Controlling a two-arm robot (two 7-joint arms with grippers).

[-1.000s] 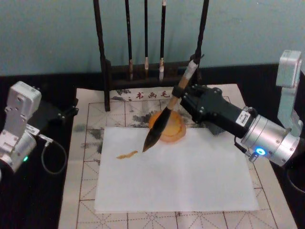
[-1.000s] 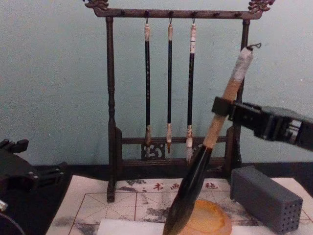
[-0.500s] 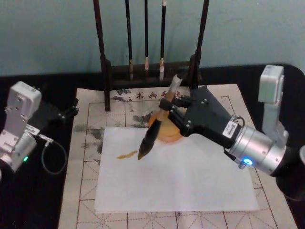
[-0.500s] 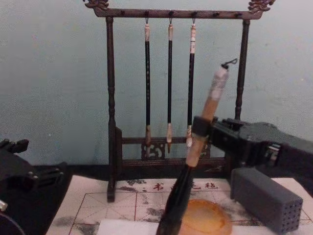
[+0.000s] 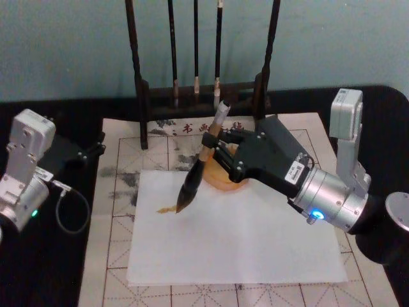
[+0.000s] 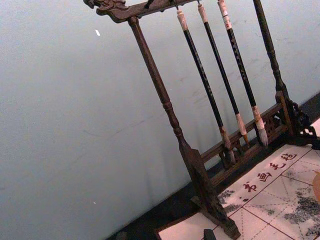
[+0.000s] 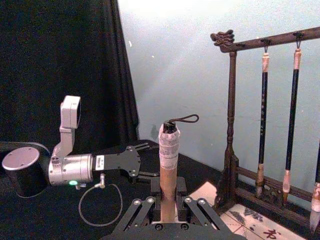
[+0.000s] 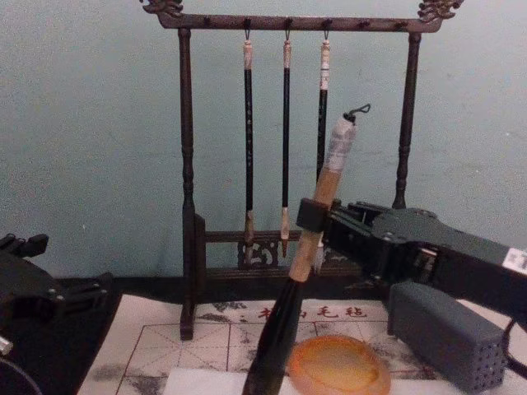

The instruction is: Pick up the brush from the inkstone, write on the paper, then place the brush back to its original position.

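Observation:
My right gripper point(image 5: 215, 144) is shut on the tan handle of the thick brush point(image 5: 199, 163), which leans steeply with its whitish top end toward the rack. The dark tip points down at the white paper point(image 5: 249, 236), right at the end of a short tan stroke point(image 5: 167, 208). The orange inkstone point(image 5: 223, 182) sits just beyond the paper's far edge, partly hidden under the gripper. From the chest view the brush point(image 8: 306, 247) stands left of the inkstone point(image 8: 339, 364), with the right gripper point(image 8: 311, 219) on it. My left gripper point(image 5: 86, 153) rests open at the far left.
A dark wooden rack point(image 5: 198, 96) with three thin hanging brushes point(image 8: 286, 140) stands behind the inkstone. A grey block with small holes point(image 8: 449, 333) lies at the right. A gridded practice mat point(image 5: 121, 185) lies under the paper on the black table.
My right gripper has moved left and nearer with the brush. The brush now stands more upright, and its tip has shifted left to the end of the tan stroke. The left arm stayed still.

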